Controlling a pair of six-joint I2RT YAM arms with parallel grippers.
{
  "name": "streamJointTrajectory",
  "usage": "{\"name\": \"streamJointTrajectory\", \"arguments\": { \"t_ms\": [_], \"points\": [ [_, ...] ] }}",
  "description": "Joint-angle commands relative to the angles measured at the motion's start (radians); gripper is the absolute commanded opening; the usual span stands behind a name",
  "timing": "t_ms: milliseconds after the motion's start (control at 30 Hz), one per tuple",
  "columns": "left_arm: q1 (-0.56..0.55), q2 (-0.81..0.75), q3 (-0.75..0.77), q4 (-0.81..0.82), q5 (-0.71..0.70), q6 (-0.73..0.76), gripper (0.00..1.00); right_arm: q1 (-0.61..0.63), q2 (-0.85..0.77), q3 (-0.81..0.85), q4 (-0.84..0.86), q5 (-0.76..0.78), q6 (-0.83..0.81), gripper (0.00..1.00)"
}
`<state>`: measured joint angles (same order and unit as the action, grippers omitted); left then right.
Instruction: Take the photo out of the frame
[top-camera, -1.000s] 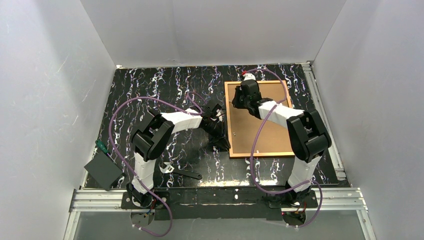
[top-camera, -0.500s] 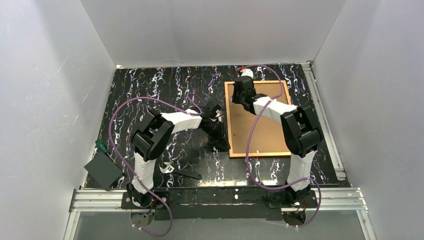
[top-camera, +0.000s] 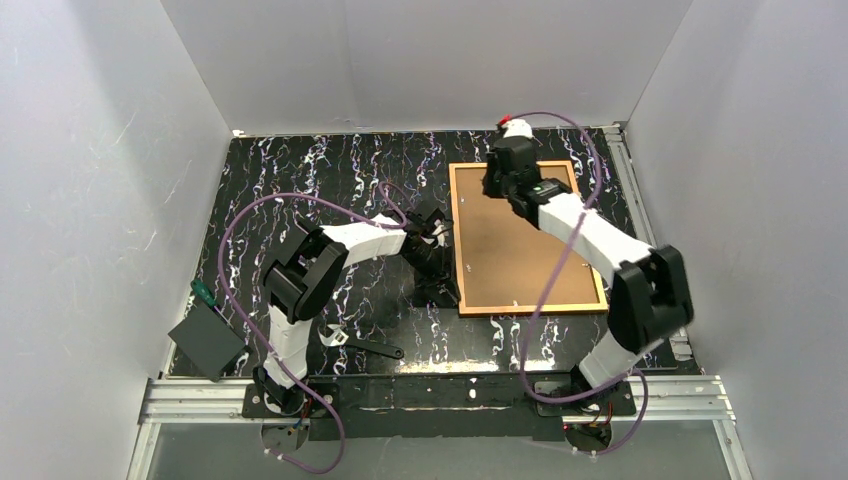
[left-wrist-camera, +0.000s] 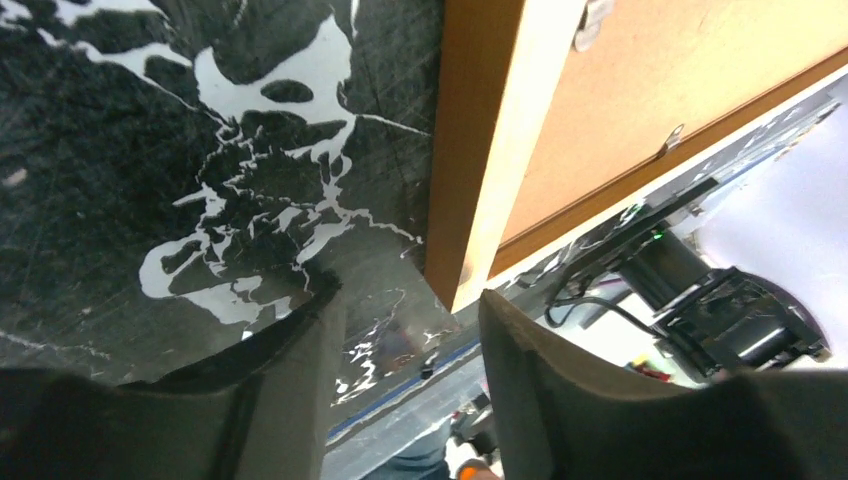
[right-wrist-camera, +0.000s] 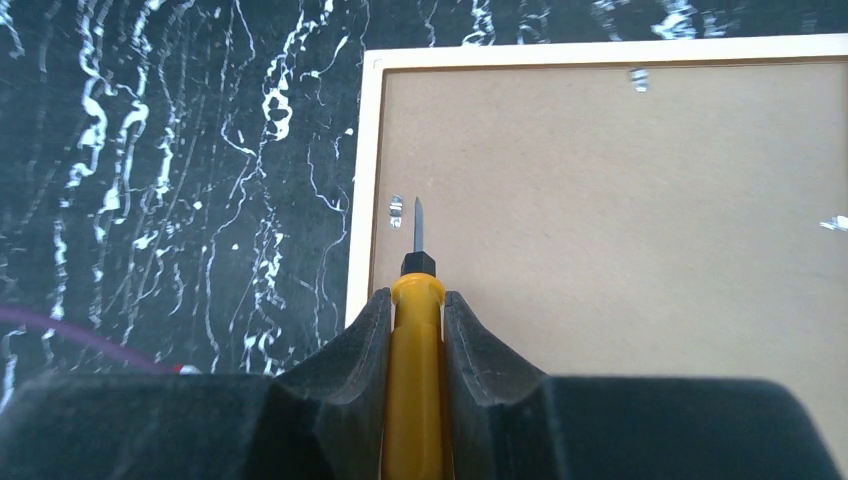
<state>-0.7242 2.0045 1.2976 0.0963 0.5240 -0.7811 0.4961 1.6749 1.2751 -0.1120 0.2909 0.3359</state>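
The frame (top-camera: 456, 240) lies face down at the table's right side, and the photo's tan-brown backing board (top-camera: 520, 245) faces up; the print side is hidden. My right gripper (top-camera: 497, 188) hovers over the frame's far left part, shut on a yellow-handled screwdriver (right-wrist-camera: 415, 380). The screwdriver's tip is right beside a small metal tab (right-wrist-camera: 396, 210) by the frame's left rail (right-wrist-camera: 362, 180). My left gripper (top-camera: 448, 295) is open at the frame's near left corner (left-wrist-camera: 470, 200), one finger (left-wrist-camera: 290, 400) on each side of it, and holds nothing.
More metal tabs (right-wrist-camera: 638, 78) sit along the board's edges. A wrench (top-camera: 360, 346) lies near the front, left of centre. A dark grey box (top-camera: 205, 342) sits at the front left edge. Grey walls close in three sides.
My right arm has swung: its elbow went out to the right and the gripper with the screwdriver shifted toward the frame's far edge. The left arm has stayed put.
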Motion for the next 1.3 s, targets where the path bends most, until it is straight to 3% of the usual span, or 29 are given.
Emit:
{"name": "streamJointTrajectory", "arguments": {
  "t_ms": [0, 67, 200, 367, 633, 1100, 1267],
  "points": [
    [-0.02, -0.057, 0.039, -0.225, -0.08, 0.112, 0.58, -0.013, -0.211, -0.037, -0.232, 0.079, 0.035, 0.01],
    [-0.036, -0.067, 0.043, -0.23, -0.139, 0.112, 0.65, -0.013, -0.297, -0.105, -0.315, 0.092, 0.081, 0.01],
    [-0.099, -0.048, 0.079, -0.236, -0.231, 0.095, 0.67, -0.014, -0.464, -0.218, -0.458, 0.1, 0.175, 0.01],
    [-0.17, 0.011, 0.135, -0.267, -0.392, 0.065, 0.62, -0.014, -0.67, -0.294, -0.568, 0.117, 0.215, 0.01],
    [-0.182, 0.081, 0.19, -0.378, -0.461, 0.096, 0.51, -0.014, -0.832, -0.336, -0.637, 0.041, 0.201, 0.01],
    [-0.037, 0.117, 0.139, -0.541, -0.408, 0.223, 0.29, -0.013, -0.923, -0.4, -0.653, -0.187, 0.112, 0.01],
    [0.121, 0.029, 0.051, -0.626, -0.453, 0.287, 0.28, -0.013, -0.935, -0.42, -0.633, -0.167, 0.114, 0.01]
  ]
}}
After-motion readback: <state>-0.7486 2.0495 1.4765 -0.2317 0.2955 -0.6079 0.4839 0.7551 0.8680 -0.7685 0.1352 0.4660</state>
